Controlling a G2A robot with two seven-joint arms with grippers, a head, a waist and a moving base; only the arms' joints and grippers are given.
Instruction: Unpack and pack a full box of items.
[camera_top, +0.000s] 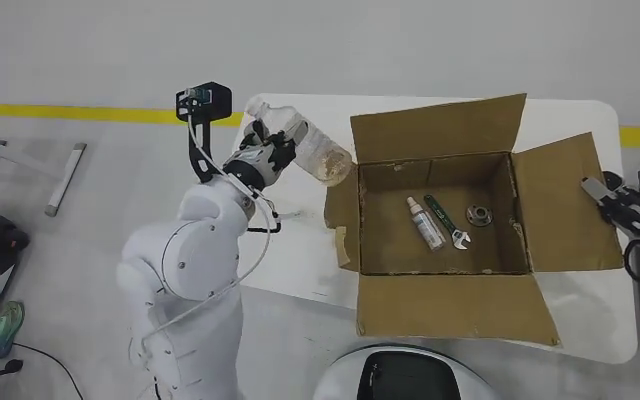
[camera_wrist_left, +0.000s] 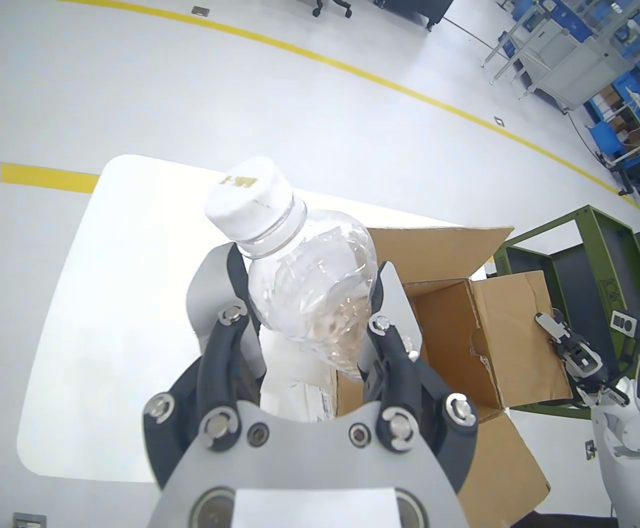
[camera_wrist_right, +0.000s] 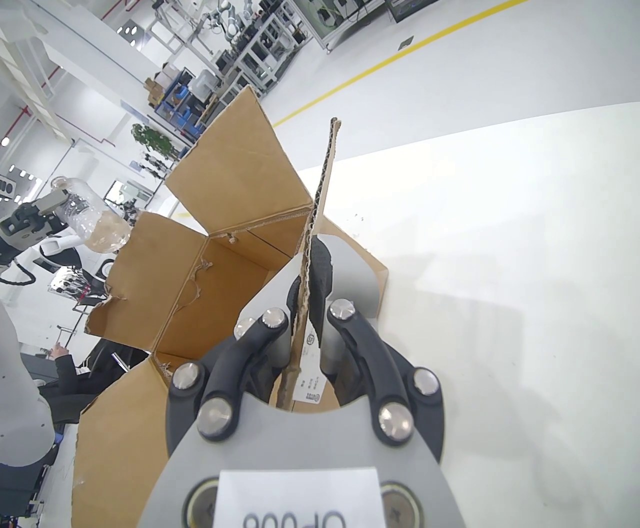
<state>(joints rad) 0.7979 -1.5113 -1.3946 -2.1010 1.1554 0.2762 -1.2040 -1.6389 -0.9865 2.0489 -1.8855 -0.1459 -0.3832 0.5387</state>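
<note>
Left gripper (camera_wrist_left: 305, 285) is clamped around the clear plastic bottle with a white cap (camera_top: 300, 145), aloft over the white table (camera_top: 300, 250), just beside the open brown cardboard box (camera_top: 440, 170) (right gripper (camera_wrist_right: 312, 272) pinches its right flap (camera_top: 565, 200)).

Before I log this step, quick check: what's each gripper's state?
Left gripper: shut on the plastic bottle.
Right gripper: shut on the edge of a box flap.
</note>
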